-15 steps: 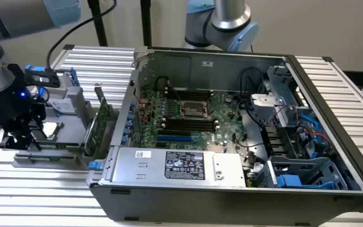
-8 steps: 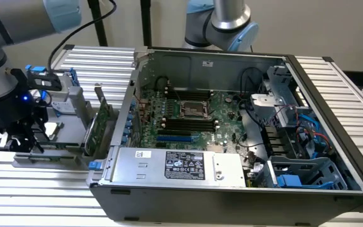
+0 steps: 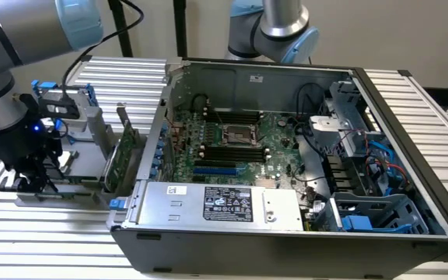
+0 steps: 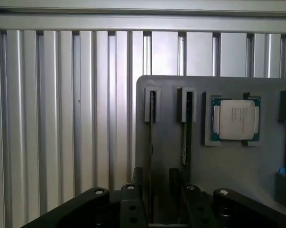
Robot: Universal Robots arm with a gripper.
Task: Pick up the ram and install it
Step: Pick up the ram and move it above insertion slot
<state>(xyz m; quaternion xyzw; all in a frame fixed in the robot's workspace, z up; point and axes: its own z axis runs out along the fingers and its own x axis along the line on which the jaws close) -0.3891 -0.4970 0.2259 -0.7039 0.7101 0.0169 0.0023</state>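
Ribbed aluminium table [image 4: 62, 118] carries a grey tray [image 4: 169, 142]. My gripper [image 4: 161, 209] hangs over the tray, fingers [image 4: 131, 206] spread apart, grasping nothing. Farther out, the ram [image 4: 184, 142] stands on edge in a tray slot, just beside the square processor chip [image 4: 235, 118].

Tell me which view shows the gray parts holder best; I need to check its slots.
The wrist view: it faces the gray holder head-on, with two narrow slots and the processor chip plain. The exterior view shows part of it at its left, beside the arm.
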